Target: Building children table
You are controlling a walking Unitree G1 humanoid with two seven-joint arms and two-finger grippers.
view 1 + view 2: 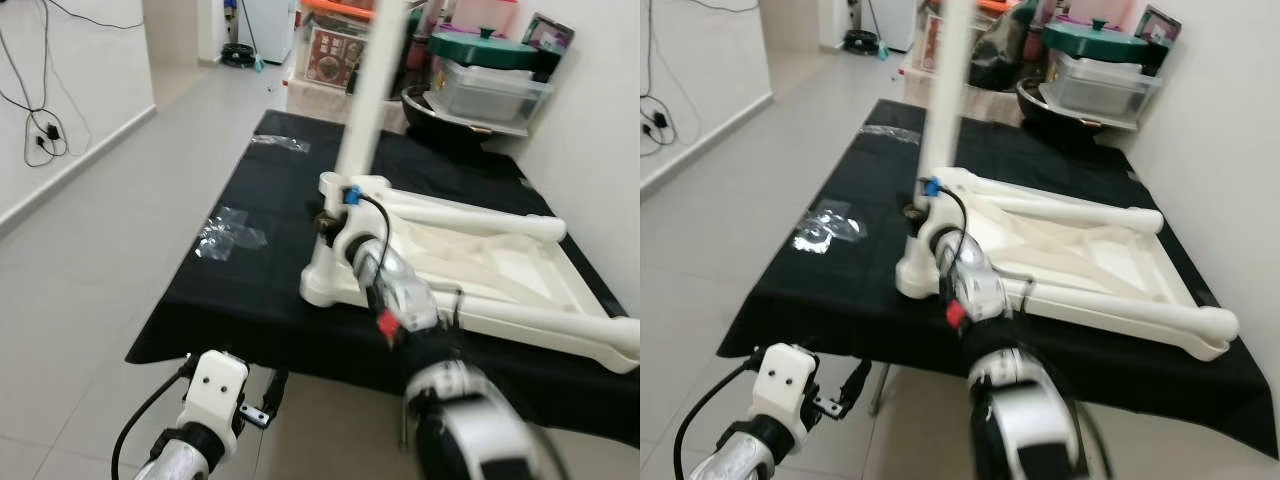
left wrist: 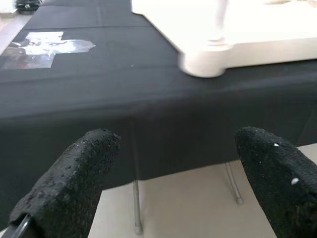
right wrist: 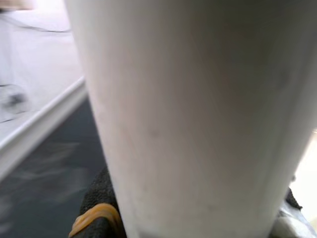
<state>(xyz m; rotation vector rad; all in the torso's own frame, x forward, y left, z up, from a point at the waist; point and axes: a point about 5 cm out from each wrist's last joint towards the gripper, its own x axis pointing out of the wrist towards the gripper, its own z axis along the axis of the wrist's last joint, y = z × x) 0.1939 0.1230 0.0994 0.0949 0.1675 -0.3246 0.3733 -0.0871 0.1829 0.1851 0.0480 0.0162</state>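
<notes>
Between the right gripper's (image 1: 335,222) clamped fingers stands the white leg (image 1: 368,95); left gripper (image 2: 173,183) wide.

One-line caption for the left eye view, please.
Right hand holds a white leg upright at the upturned tabletop's corner.

Black-clothed table (image 1: 250,310) carries upturned white tabletop frame (image 1: 500,275), strips of clear tape.

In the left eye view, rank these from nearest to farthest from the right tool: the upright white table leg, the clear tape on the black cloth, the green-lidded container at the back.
1. White table leg: standing at the frame's near corner, right at the right tool.
2. Clear tape: on the black cloth, off to the robot's left.
3. Green-lidded container: at the table's far end, near the wall.
</notes>
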